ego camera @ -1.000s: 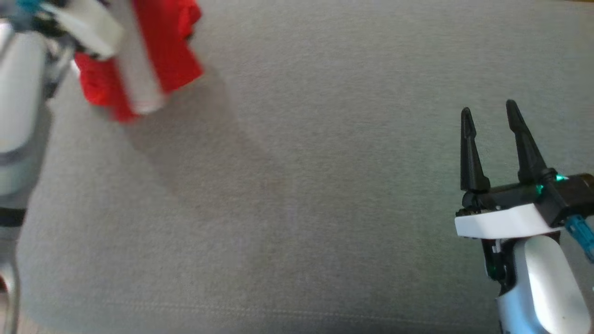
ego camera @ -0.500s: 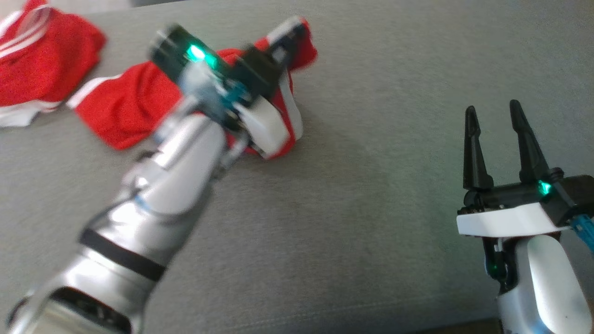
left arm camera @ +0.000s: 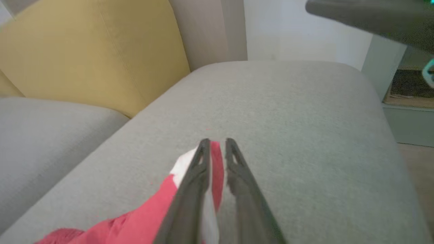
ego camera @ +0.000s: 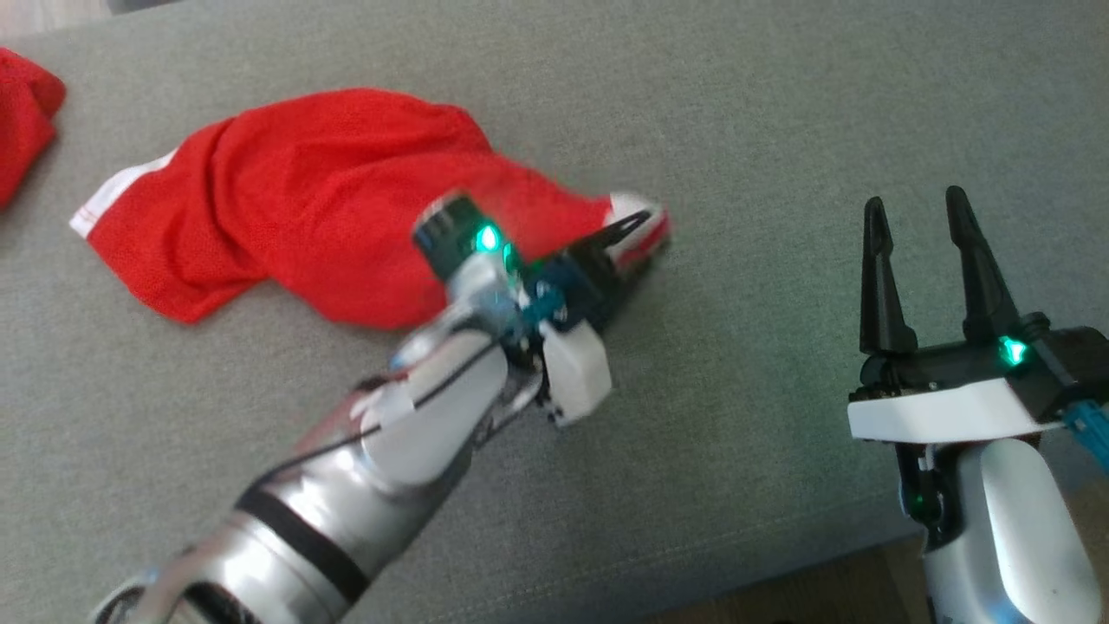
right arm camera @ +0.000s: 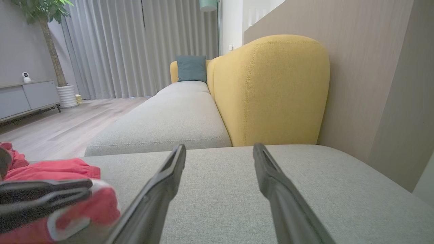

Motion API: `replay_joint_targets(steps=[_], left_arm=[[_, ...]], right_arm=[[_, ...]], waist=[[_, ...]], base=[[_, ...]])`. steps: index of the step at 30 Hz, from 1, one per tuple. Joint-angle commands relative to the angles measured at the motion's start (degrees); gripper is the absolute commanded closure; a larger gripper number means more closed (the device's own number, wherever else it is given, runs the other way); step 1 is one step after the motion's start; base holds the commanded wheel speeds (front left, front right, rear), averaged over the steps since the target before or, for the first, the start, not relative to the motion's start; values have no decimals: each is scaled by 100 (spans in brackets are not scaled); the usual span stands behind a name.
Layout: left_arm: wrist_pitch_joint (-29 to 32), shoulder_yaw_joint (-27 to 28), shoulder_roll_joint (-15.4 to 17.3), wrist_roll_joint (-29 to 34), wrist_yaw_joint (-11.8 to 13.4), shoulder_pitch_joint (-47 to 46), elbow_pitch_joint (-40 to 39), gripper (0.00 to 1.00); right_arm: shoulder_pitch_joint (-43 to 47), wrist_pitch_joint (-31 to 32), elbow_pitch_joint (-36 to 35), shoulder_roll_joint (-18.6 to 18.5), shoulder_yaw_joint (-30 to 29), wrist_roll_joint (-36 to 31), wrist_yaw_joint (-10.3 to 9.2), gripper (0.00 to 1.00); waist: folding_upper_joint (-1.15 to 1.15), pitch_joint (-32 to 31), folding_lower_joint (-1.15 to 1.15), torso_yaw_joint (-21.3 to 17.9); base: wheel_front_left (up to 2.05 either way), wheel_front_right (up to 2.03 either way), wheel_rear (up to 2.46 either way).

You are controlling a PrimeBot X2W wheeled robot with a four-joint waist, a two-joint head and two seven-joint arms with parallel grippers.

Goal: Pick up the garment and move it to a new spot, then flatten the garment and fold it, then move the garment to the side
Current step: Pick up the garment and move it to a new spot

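A red garment with white trim point(ego camera: 312, 208) lies stretched out on the grey sofa cushion point(ego camera: 745, 139), upper left of the head view. My left gripper point(ego camera: 641, 236) is opening at its right-hand end, where red and white cloth point(left arm camera: 215, 166) sits between the dark fingers point(left arm camera: 193, 176). The same end point(right arm camera: 84, 210) appears blurred at the lower left of the right wrist view. My right gripper point(ego camera: 914, 208) hovers over the cushion at the right, open and empty, its fingers point(right arm camera: 173, 166) well apart.
A second red cloth point(ego camera: 22, 113) lies at the far left edge of the cushion. A yellow backrest point(right arm camera: 271, 91) rises behind the seat. The cushion's front edge and wooden floor point(ego camera: 823, 589) show at the lower right. A low cabinet point(right arm camera: 23, 98) stands across the room.
My left arm has swept rightward and nearer, dragging the red garment along the cushion so it lies stretched out. The head camera shifted too. The right gripper moved across at the same height.
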Motion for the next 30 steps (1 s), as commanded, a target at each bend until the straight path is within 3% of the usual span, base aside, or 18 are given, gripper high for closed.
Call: replay_joint_targets(steps=[1, 6, 12, 23, 30], left_arm=[[-15, 117, 16, -55, 69, -148, -131, 0], [-82, 50, 15, -316, 351, 46, -119, 0], [-124, 374, 25, -575, 682, 332, -241, 0], [-128, 1679, 539, -673, 1397, 1460, -1582, 0], [-129, 2454, 661, -590, 1792, 2427, -2286, 0]], right_arm=[[-134, -36, -157, -19, 143, 21, -5, 0], [-67, -36, -106, -19, 165, 52, -5, 0], [-35, -36, -104, -19, 157, 0, -5, 0], [50, -36, 57, -19, 76, -119, -5, 0], [255, -36, 152, -19, 79, -114, -5, 0]], waist=[[0, -46, 0, 37], [0, -171, 0, 220], [0, -300, 0, 478], [0, -697, 0, 877], [0, -1033, 0, 1110]], base=[[0, 0, 0], [0, 0, 0], [0, 0, 0], [0, 0, 0], [0, 0, 0]])
